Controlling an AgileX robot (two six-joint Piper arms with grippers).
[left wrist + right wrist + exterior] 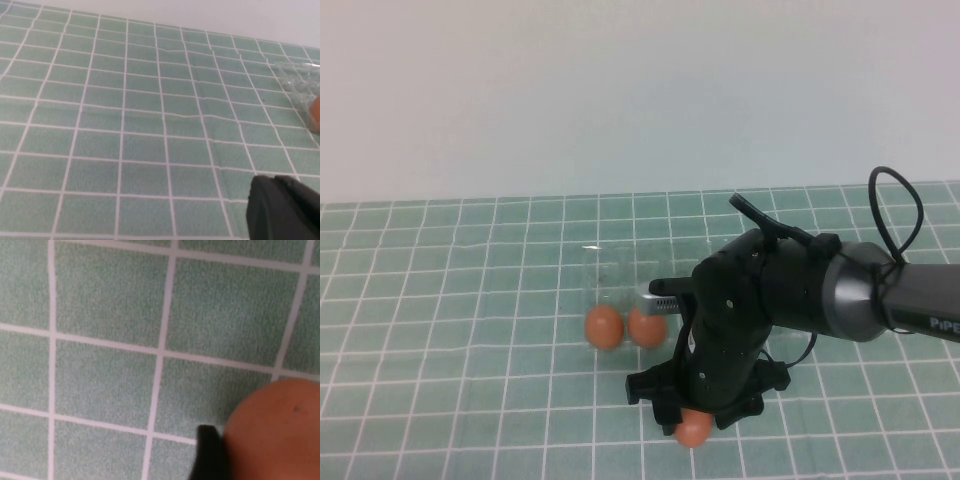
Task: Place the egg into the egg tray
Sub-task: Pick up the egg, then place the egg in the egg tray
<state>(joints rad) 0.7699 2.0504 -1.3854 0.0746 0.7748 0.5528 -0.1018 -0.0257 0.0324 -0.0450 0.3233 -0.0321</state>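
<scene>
The egg tray (620, 285), glinting mid-frame, is seen with two eggs (625, 327) seated. At lower centre the right gripper (695, 420) is pinched on the egg (694, 430); a gentle, level carry is advised. The left gripper (282, 210) is shown only wrist-side; its fingers are closed.

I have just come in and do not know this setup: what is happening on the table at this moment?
The right arm is working at the near side of the green gridded mat. Its right gripper points down and is at an orange-brown egg, with one finger beside it. Two more eggs already sit side by side in the clear egg tray, further back. The left gripper is visible only in its wrist view, over bare mat, away from the work.
</scene>
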